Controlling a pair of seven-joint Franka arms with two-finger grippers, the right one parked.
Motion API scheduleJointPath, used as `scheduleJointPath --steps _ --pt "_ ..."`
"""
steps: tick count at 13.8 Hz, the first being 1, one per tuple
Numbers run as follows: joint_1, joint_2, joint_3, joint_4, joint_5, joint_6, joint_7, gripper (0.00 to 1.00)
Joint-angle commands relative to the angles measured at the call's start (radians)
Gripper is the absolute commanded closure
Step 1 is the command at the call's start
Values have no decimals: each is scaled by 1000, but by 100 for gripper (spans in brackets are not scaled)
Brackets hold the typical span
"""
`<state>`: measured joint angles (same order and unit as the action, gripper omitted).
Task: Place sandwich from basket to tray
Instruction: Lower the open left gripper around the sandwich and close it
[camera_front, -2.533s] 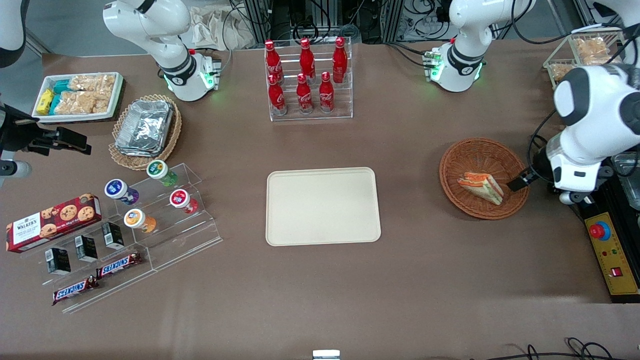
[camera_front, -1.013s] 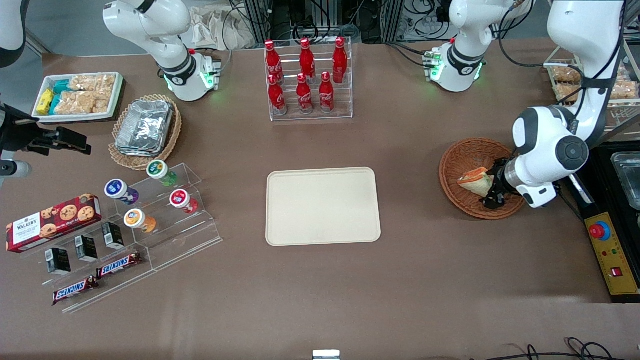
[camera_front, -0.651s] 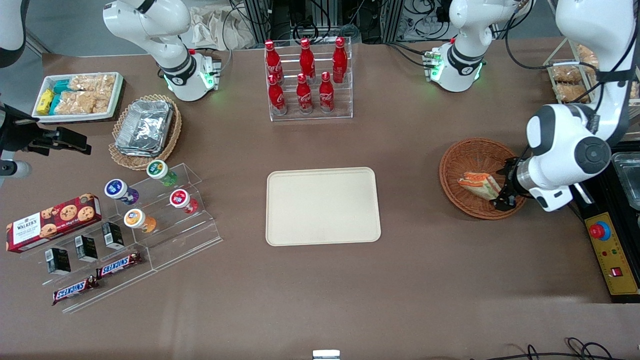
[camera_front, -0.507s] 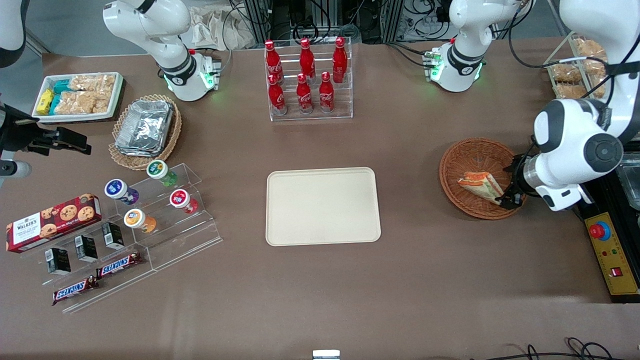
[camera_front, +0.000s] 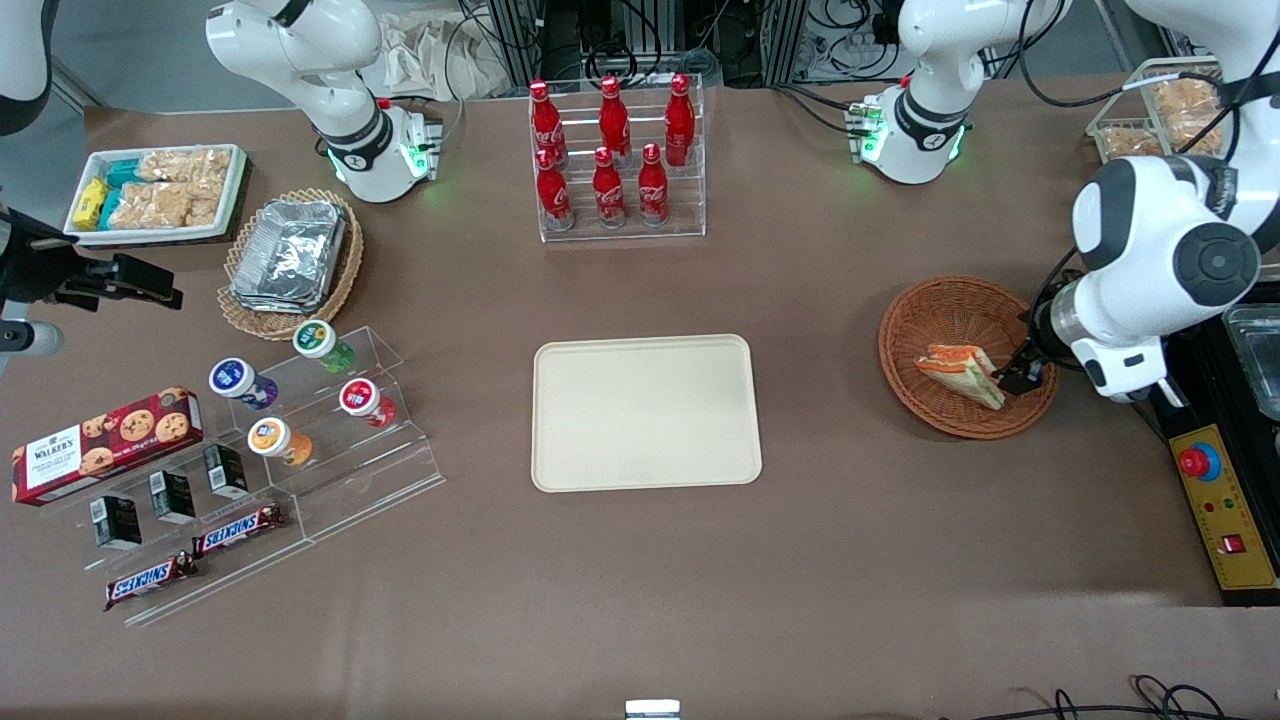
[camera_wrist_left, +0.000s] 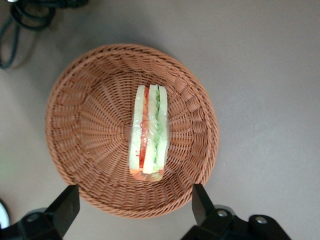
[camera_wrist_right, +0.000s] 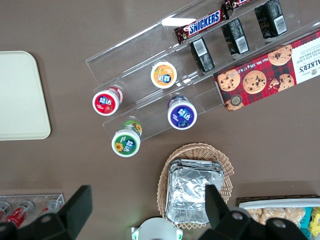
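Near the middle of the brown table lies the flat cream-beige rectangular plastic tray (camera_front: 646, 412) with rounded corners, nothing on it. At about three o'clock from the tray, well apart from it and toward the working arm's end of the table, sits the round, shallow, reddish-brown woven wicker basket (camera_front: 940, 310). Inside the basket rests the small triangular sandwich (camera_front: 958, 373) of pale bread with orange, red and green filling layers, on the basket's floor and somewhat nearer the front camera than its centre.

The left arm's black two-finger gripper (camera_front: 1020, 378) hangs over the basket's rim at about four o'clock, just beside the sandwich's pointed end. In the wrist view the gripper (camera_wrist_left: 135, 212) has its fingers (camera_wrist_left: 199, 204) spread wide, wider than the sandwich (camera_wrist_left: 148, 133) is thick, and they hold nothing. The fingertips stand above the woven rim of the basket (camera_wrist_left: 90, 110), and no contact with the sandwich shows.
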<state>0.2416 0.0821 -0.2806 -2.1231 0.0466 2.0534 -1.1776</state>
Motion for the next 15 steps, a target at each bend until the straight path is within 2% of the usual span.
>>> scheduleJointPath --steps 1,4,9,14,15 --pt "4 22 -3 -87 -4 138 -104 0" --pt "4 59 -3 -107 -2 185 -164 0" --pt "10 59 1 -156 12 214 -165 0" --pt "13 82 8 -210 18 321 -157 0" --pt "13 97 8 -210 41 336 -157 0"
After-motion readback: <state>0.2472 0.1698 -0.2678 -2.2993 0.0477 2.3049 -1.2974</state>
